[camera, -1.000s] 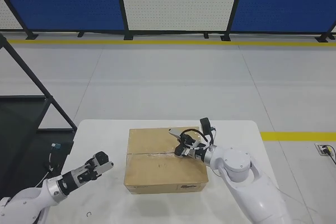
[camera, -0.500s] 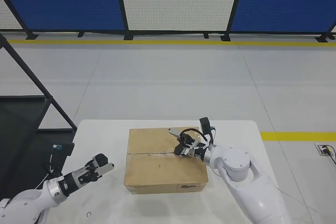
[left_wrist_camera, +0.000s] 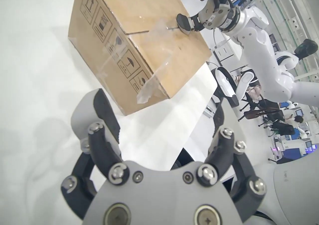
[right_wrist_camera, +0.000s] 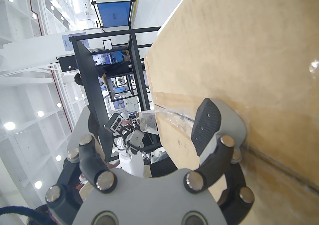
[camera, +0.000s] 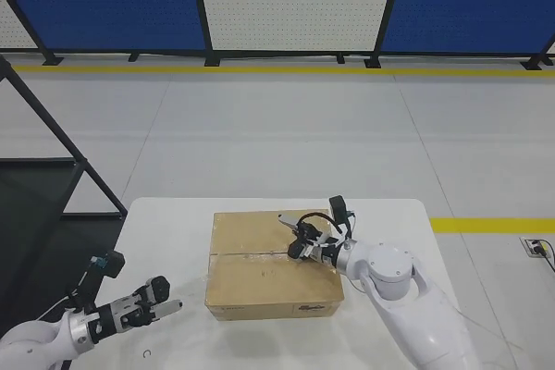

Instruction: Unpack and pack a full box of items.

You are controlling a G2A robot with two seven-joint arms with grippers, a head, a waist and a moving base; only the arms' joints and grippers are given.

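Observation:
A closed brown cardboard box [camera: 273, 268] stands in the middle of the white table [camera: 166, 222]. Clear tape [left_wrist_camera: 149, 88] hangs loose down its side, and more tape [right_wrist_camera: 172, 116] lies crumpled along the top seam. My right gripper [camera: 294, 235] is open on top of the box [right_wrist_camera: 236, 49], one finger pad [right_wrist_camera: 206, 126] resting next to the seam and the other finger off the surface. My left gripper [camera: 162, 306] is open and holds nothing, low over the table's front left, clear of the box [left_wrist_camera: 139, 19]. From there the right gripper [left_wrist_camera: 184, 24] shows at the seam.
A small dark ring [camera: 146, 351] lies on the table near the front left edge. A black metal frame [camera: 37, 120] stands beside the table on the left. Bare table surrounds the box on all sides.
My left arm has come down lower over the table's front left, beside the box. The right gripper has stayed at the seam on the box top.

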